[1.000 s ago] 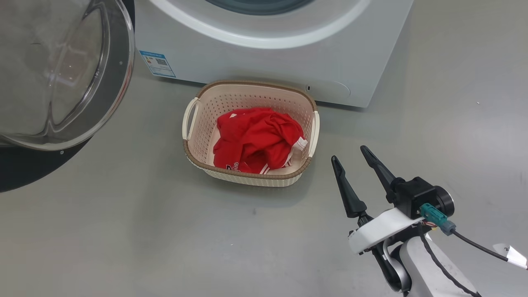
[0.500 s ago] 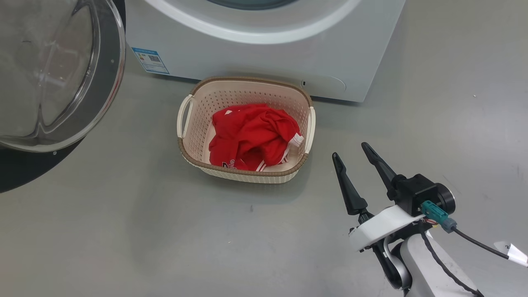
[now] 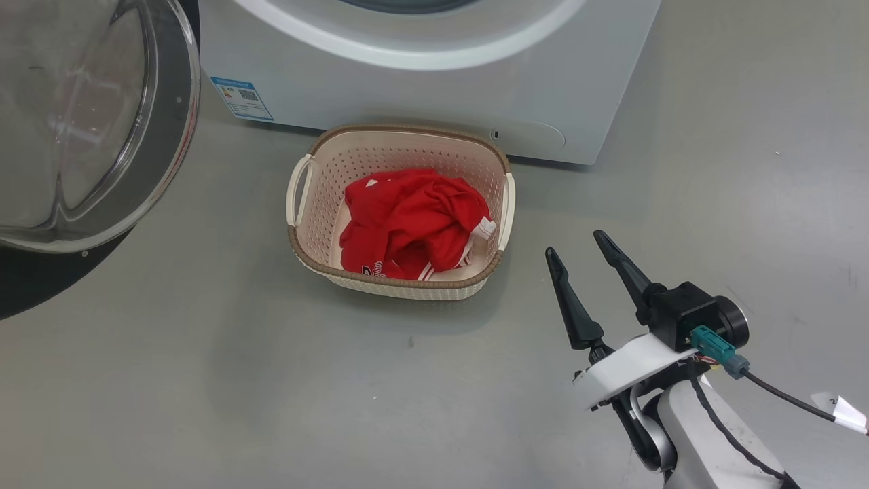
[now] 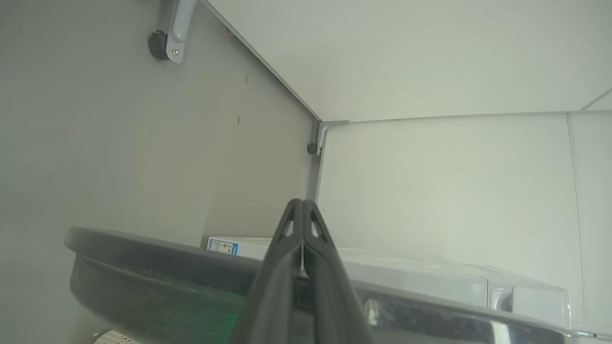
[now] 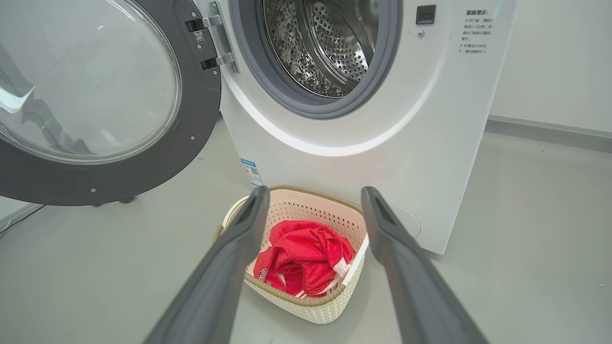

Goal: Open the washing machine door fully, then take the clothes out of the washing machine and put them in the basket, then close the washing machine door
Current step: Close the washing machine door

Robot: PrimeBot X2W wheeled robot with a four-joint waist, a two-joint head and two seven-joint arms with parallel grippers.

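The washing machine door (image 3: 81, 136) stands swung open at the upper left of the head view, its glass bowl bulging outward. The washing machine (image 3: 421, 88) shows its steel drum (image 5: 330, 43) with nothing inside that I can see. Red clothes (image 3: 414, 221) with white trim lie in the cream basket (image 3: 400, 282) on the floor before the machine. To the basket's right and nearer to me, my right gripper (image 3: 576, 243) is open and holds nothing. In the left wrist view, my left gripper (image 4: 302, 203) is shut, fingers pressed together over the door's dark rim (image 4: 158, 282).
Grey floor (image 3: 204, 380) spreads around the basket. A blue label (image 3: 242, 97) sits low on the machine's front. White wall panels (image 4: 430, 181) and a castor (image 4: 158, 44) stand behind the machine. A cable (image 3: 781, 397) trails from my right wrist.
The whole head picture has slid a little left and up, so the camera moved. Basket, clothes and door keep their places, and my right gripper stays open.
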